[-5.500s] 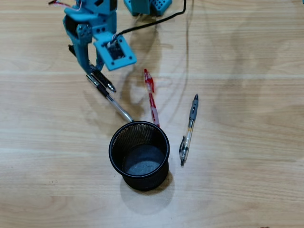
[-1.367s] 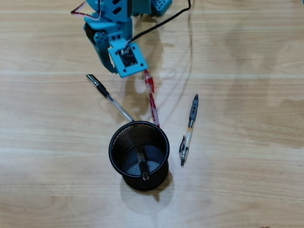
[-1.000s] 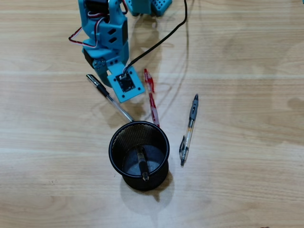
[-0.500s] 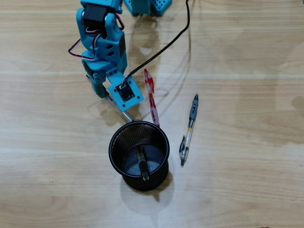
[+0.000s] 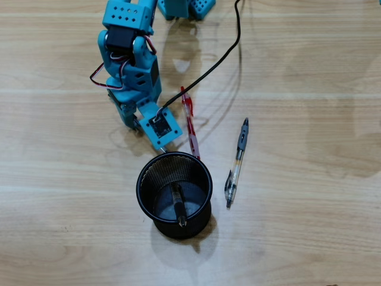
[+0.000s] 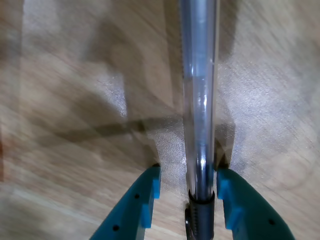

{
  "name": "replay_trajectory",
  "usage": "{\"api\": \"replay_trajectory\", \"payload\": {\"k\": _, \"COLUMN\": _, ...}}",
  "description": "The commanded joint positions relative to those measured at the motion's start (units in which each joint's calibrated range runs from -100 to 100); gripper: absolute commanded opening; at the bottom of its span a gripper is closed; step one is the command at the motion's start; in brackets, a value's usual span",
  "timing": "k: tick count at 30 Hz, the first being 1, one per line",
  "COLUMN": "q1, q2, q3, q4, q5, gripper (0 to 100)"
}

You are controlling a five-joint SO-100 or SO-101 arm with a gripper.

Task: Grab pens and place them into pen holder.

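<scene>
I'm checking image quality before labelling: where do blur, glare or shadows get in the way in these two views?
Overhead view: sharp, evenly lit, soft shadows beside the pen holder and the arm. Wrist view: the table is smeared, glare streaks the clear pen, and a dark shadow band crosses above the hand.

Bright overhead view, blurred glary wrist view

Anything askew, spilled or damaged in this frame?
Nothing stands out: the mesh pen holder stands upright with one pen inside; the red pen and the clear pen outside it look intact.
</scene>
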Motion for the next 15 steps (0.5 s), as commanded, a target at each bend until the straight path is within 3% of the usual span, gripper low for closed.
{"api": "replay_trajectory", "payload": {"k": 1, "q1": -0.49, "q2": 0.54, "q3": -2.41, "q4": 1.49, "q5": -1.29, "gripper": 12}}
{"api": "replay_trajectory", "payload": {"k": 6, "q1": 0.15, "q2": 1.14, "q3": -2.41, "q4": 4.49, "q5": -2.80, "gripper": 5}}
{"api": "replay_trajectory", "payload": {"k": 15, "q1": 0.24, "q2": 0.20, "q3": -2.95, "q4": 4.58, "q5": -2.80, "gripper": 2}}
